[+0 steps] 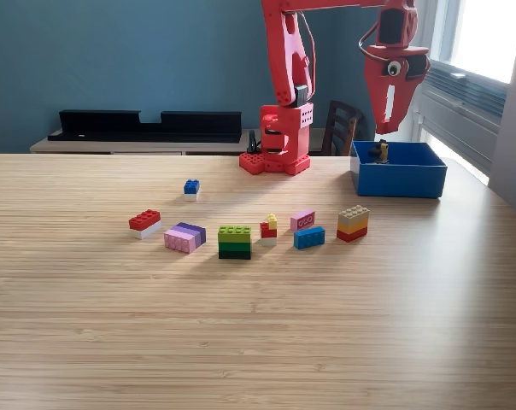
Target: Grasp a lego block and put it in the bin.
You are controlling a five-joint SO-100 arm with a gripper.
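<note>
Bin [401, 178] of bright blue plastic at the desk's [258, 342] far edge on the exterior view's right, a small dark-and-yellow piece [380, 151] inside against its back wall. Directly above, red gripper [389, 125] pointing down, tips nearly together, a small piece held between them. Red arm base [277, 145] just beside the bin toward the exterior view's left. Lego blocks spread across mid-desk: blue one [191, 186] alone, then red-white [144, 222], pink-purple [184, 237], green stack [234, 241], tan-yellow-red stack [353, 223].
</note>
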